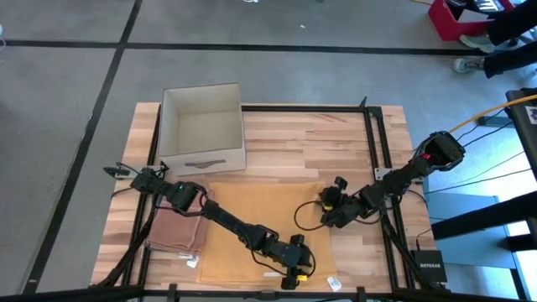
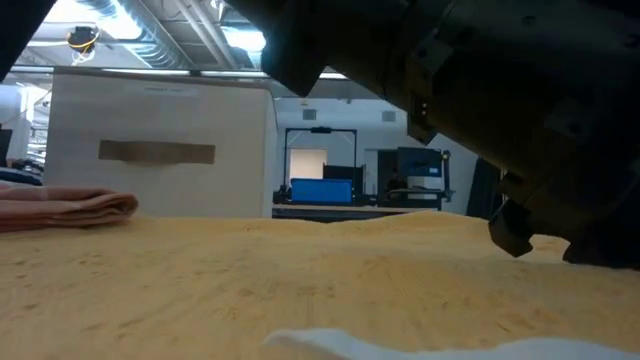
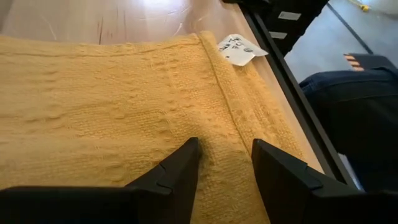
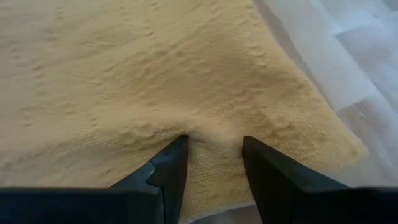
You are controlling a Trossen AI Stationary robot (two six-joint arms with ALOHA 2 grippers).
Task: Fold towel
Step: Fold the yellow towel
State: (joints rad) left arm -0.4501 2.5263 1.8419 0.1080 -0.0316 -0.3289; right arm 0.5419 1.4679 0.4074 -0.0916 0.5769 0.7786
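Note:
A yellow towel [image 1: 252, 222] lies spread flat on the wooden table [image 1: 336, 143]. My left gripper [image 1: 295, 273] stands open over the towel's near right part, its fingers either side of the stitched hem [image 3: 225, 106]; a white label [image 3: 239, 50] lies at that corner. My right gripper [image 1: 327, 216] stands open at the towel's right edge, close to the far right corner [image 4: 354, 149]. In the low view the towel [image 2: 250, 270] fills the foreground under a dark arm [image 2: 480, 90]. My left gripper has both fingertips [image 3: 186, 152] down on the towel's top beside its near hem, slanting down from the table's left. The towel lies flat between them. My right gripper sets both fingertips [image 4: 177, 146] on the towel near its far right corner, slanting down from the right. The cloth puckers [image 4: 211, 127] just ahead of the tips.
A white open box [image 1: 201, 126] stands at the table's far left. A folded pink towel [image 1: 176, 231] lies left of the yellow one. Black rails [image 1: 377, 159] frame the table. A person's leg [image 3: 348, 118] shows past the near edge.

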